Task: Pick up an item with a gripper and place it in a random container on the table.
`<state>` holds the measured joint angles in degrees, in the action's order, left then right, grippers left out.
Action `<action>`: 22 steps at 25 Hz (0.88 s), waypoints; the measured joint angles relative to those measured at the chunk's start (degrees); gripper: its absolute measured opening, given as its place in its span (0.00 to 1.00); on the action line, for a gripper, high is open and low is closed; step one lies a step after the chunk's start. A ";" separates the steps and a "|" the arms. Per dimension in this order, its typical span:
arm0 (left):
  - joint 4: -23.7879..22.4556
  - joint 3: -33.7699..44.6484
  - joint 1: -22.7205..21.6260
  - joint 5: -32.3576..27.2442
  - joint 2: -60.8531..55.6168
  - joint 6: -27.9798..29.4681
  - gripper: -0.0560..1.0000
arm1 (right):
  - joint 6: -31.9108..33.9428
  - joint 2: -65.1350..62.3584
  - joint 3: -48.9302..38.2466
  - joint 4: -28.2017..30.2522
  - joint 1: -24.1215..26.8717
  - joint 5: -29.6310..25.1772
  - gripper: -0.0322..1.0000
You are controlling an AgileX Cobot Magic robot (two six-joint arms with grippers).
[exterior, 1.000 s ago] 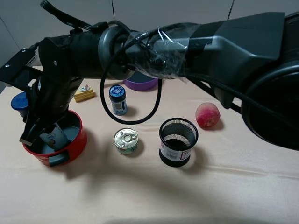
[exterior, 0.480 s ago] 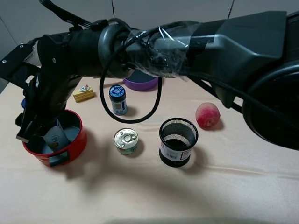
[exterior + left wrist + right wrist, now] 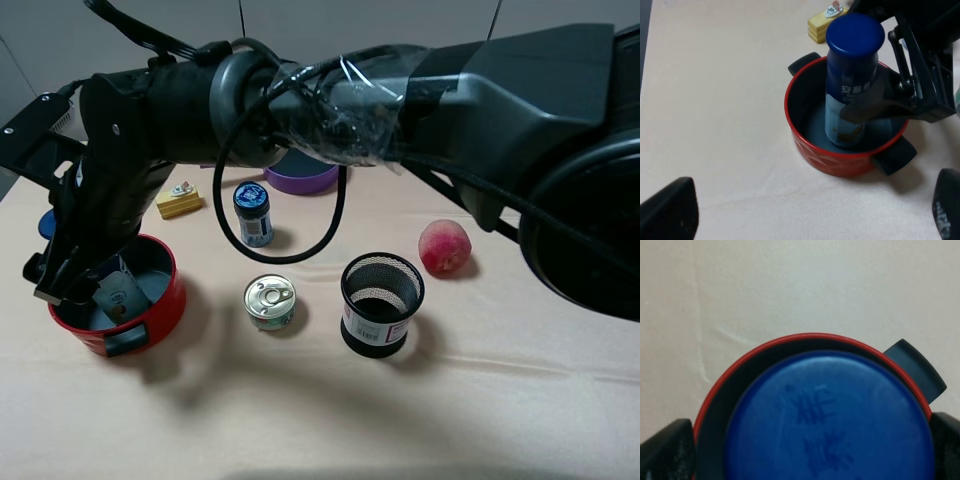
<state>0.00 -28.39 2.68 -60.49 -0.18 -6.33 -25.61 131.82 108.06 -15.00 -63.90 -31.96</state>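
Note:
The white bottle (image 3: 120,293) with the dark blue cap stands upright inside the red pot (image 3: 165,300) at the table's left. My right gripper (image 3: 80,290) reaches across from the right and straddles the bottle with its jaws spread. The left wrist view shows the bottle (image 3: 852,90) in the pot (image 3: 805,145), with one black finger (image 3: 875,106) of the right gripper beside it. The right wrist view looks down on the blue cap (image 3: 830,415) inside the red rim (image 3: 740,357). My left gripper (image 3: 807,220) hovers open and empty in front of the pot.
A yellow block (image 3: 180,200), a short blue-lidded jar (image 3: 252,212) and a purple pan (image 3: 300,178) stand behind. A tin can (image 3: 270,301), a black mesh cup (image 3: 381,303) and a peach (image 3: 445,247) sit mid-table. The right arm spans the back of the table.
The right gripper's outer finger has moved left, away from the bottle. The bottle has stayed standing in the pot.

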 joint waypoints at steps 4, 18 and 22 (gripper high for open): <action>0.00 0.00 0.00 0.00 0.00 0.00 0.95 | 0.00 0.00 0.00 0.00 0.00 0.00 0.70; 0.00 0.00 0.00 0.00 0.00 0.00 0.95 | -0.09 -0.22 0.00 0.34 0.00 -2.30 0.70; 0.00 0.00 0.00 0.00 0.00 0.00 0.95 | -0.09 -1.41 0.00 1.36 0.00 -5.88 0.70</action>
<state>0.00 -28.39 2.68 -60.49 -0.18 -6.33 -25.70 130.42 108.06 -13.64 -63.90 -37.84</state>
